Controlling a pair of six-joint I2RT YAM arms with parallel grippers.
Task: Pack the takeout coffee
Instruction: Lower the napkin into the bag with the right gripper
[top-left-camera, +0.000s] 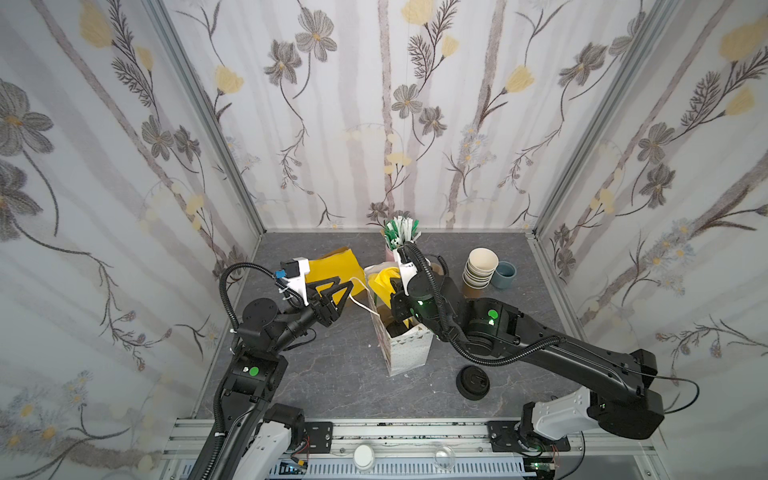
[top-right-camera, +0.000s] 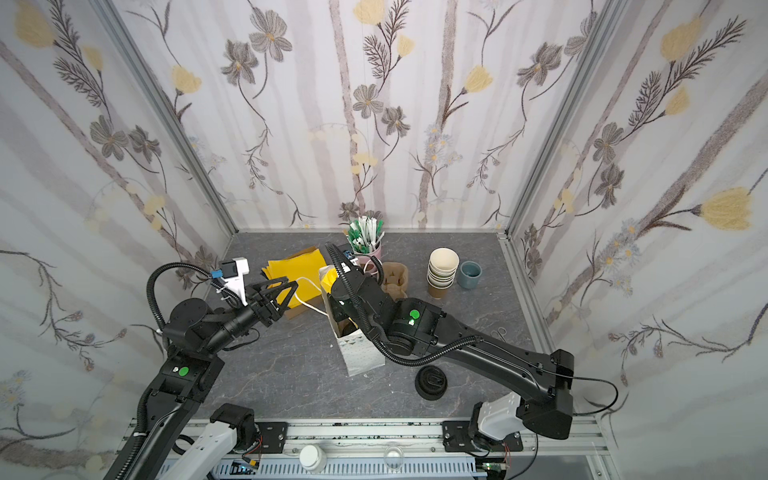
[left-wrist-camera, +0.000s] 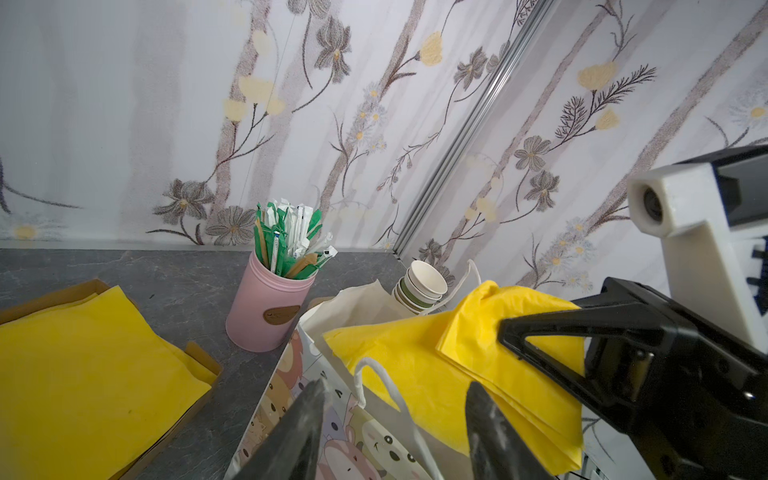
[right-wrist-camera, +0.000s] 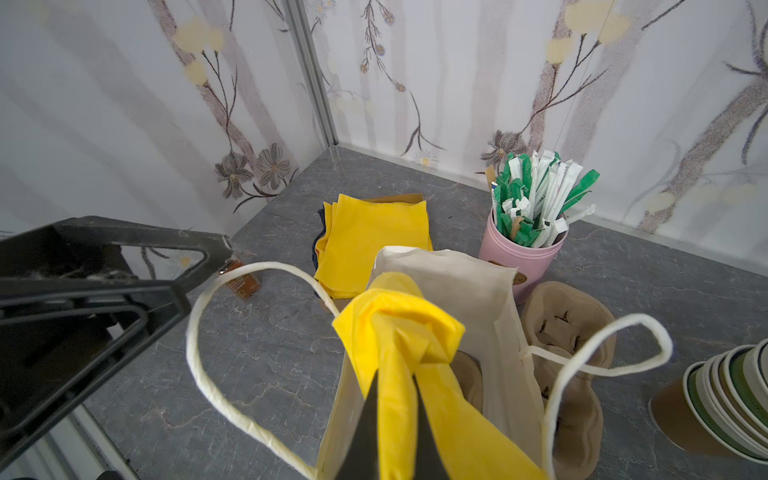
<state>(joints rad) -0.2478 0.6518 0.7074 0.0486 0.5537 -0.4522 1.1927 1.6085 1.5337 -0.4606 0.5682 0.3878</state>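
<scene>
A patterned paper bag (top-left-camera: 409, 353) is seen standing upright at the middle of the grey table (top-left-camera: 332, 374). The right gripper (right-wrist-camera: 397, 378) is held over the bag's mouth, its jaws pressed together on a crumpled yellow tissue (right-wrist-camera: 395, 316), whose lower part is hung into the bag. The left gripper (left-wrist-camera: 397, 384) is placed just left of the bag with its 2 fingers (left-wrist-camera: 307, 428) apart. 1 white rope handle (right-wrist-camera: 192, 332) of the bag is seen between them, and the fingers are not closed on it.

The takeout coffee is not clearly shown. Only a dark shape (top-left-camera: 395, 329) is seen inside the bag's near end, under the right arm, and whether this is the capped cup cannot be told.

A pile of black lids (top-left-camera: 473, 382) is laid on the table right of the bag and nearer. At the far right, a stack of lidless cups (top-left-camera: 480, 270) is stood beside a grey-blue cup (top-left-camera: 503, 274). A pink jar (left-wrist-camera: 270, 307) of wrapped straws is stood behind the bag, and a tray of yellow napkins (top-left-camera: 332, 266) is laid at the far left.
</scene>
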